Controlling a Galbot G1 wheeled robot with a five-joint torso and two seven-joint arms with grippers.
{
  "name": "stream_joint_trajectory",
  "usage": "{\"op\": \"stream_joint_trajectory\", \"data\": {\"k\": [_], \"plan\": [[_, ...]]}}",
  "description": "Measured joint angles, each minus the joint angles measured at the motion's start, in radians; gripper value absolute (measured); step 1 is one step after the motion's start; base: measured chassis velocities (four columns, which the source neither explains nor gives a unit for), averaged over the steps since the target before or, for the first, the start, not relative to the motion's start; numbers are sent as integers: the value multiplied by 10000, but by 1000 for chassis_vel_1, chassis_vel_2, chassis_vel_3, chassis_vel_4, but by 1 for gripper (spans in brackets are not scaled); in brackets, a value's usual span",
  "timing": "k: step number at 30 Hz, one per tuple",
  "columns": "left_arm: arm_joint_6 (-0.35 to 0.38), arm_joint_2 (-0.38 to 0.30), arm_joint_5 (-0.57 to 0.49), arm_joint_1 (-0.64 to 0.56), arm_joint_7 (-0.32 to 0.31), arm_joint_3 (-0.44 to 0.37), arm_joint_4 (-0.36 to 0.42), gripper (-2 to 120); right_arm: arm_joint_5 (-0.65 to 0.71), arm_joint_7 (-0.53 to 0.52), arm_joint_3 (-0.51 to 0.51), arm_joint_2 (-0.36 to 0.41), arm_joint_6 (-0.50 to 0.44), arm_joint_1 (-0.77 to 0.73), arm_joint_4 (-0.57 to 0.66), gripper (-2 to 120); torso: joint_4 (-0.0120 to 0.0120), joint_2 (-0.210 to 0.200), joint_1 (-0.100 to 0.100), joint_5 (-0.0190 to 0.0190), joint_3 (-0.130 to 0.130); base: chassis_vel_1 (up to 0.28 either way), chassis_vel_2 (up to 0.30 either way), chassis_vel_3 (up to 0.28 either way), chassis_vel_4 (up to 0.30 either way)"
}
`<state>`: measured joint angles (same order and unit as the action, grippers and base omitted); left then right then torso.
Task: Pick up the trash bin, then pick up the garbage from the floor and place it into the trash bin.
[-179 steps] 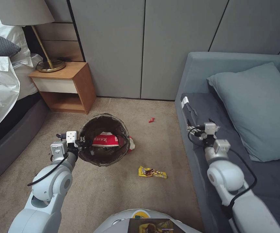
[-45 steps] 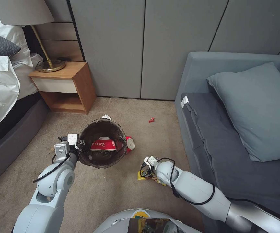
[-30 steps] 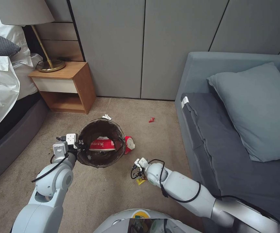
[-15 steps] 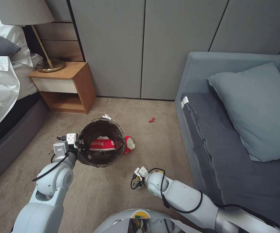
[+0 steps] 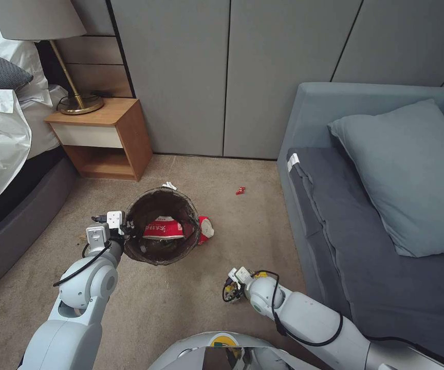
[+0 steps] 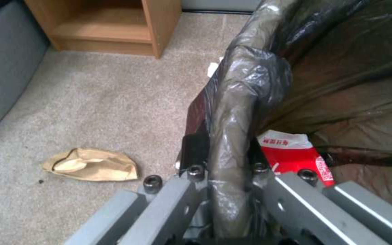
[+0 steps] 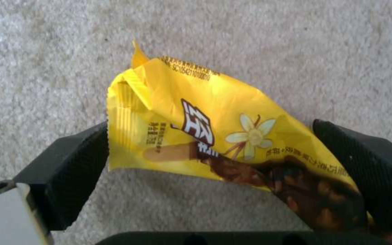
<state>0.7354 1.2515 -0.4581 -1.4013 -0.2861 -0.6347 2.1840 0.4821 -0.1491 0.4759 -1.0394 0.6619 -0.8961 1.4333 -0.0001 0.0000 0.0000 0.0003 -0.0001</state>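
Note:
The trash bin (image 5: 152, 254), lined with a dark bag, hangs just above the carpet with my left gripper (image 5: 128, 229) shut on its left rim (image 6: 232, 112). A red and white carton (image 6: 293, 156) lies inside it. My right gripper (image 5: 230, 292) is down at the floor to the bin's right. There it stands open, its black fingers (image 7: 64, 166) wide apart on either side of a yellow snack wrapper (image 7: 205, 122) and touching its ends. More garbage lies on the carpet: a small red wrapper (image 5: 240, 190), white tissue (image 5: 169, 185) and a brown wrapper (image 6: 89, 165).
A red and white piece (image 5: 205, 227) lies against the bin's right side. A wooden nightstand (image 5: 106, 139) with a lamp stands back left, beside the bed (image 5: 1, 154). The grey sofa (image 5: 366, 216) runs along the right. Open carpet lies between them.
Six seconds ago my right arm was up over the sofa. It has come down to the yellow wrapper and in the last half second shifted right. The left gripper still holds the bin.

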Motion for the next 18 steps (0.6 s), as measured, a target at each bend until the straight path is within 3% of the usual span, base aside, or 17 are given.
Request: {"op": "stream_joint_trajectory", "data": {"k": [18], "plan": [[0, -38, 0, -15, -30, 6, 24, 0, -175, 164, -291, 25, -185, -275, -169, 94, -1, 2, -1, -6, -1, 0, 0, 0, 0]]}}
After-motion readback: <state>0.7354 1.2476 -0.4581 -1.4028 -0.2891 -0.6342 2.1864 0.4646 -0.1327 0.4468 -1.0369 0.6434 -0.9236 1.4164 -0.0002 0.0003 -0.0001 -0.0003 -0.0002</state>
